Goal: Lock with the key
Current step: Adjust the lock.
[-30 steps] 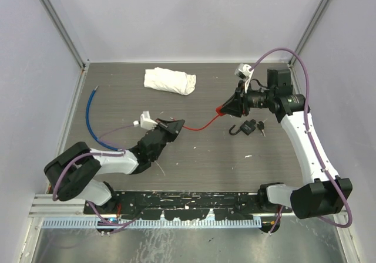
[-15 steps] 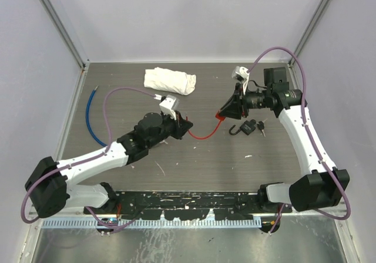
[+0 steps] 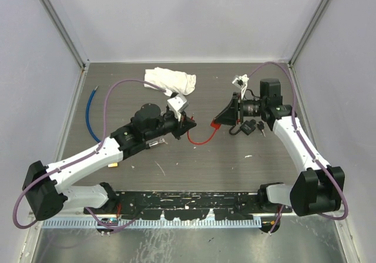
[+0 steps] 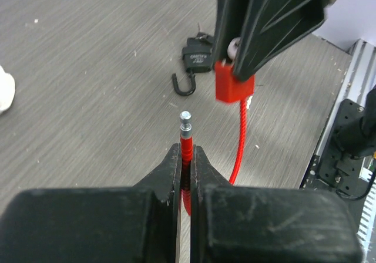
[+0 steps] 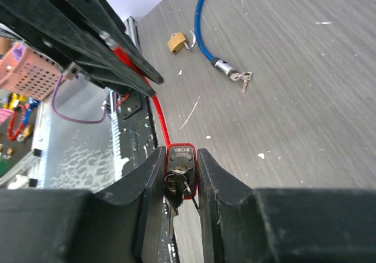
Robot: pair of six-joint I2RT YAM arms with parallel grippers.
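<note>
– Over the middle of the desk (image 3: 235, 169), what are the two arms holding?

– Both ends of the same red cable lock, lol. Right fingers (image 5: 154, 169) are clamped on the red lock body (image 5: 181, 154), one on each side, holding it up off the desk. A bunch of keys (image 5: 175, 194) hangs from its keyhole, so the key is sitting in the lock.

– And the left side?

– Left fingers (image 4: 174, 166) are squeezed tight on the red cable (image 4: 237, 142), just behind its metal tip (image 4: 185, 119). The tip pokes up out of the fingers, close to the lock body but not touching and a bit off to one side. The rest of the cable droops in a loop in the air between the two arms.

– Anything else lying around?

– Black padlock (image 4: 198, 56) with its shackle open, on the desk just beside the right wrist, keys by it. White cloth (image 3: 170, 80) at the back, blue cable (image 3: 89, 113) over on the left with keys at one end, and a small brass padlock (image 5: 175, 41) near that.
</note>
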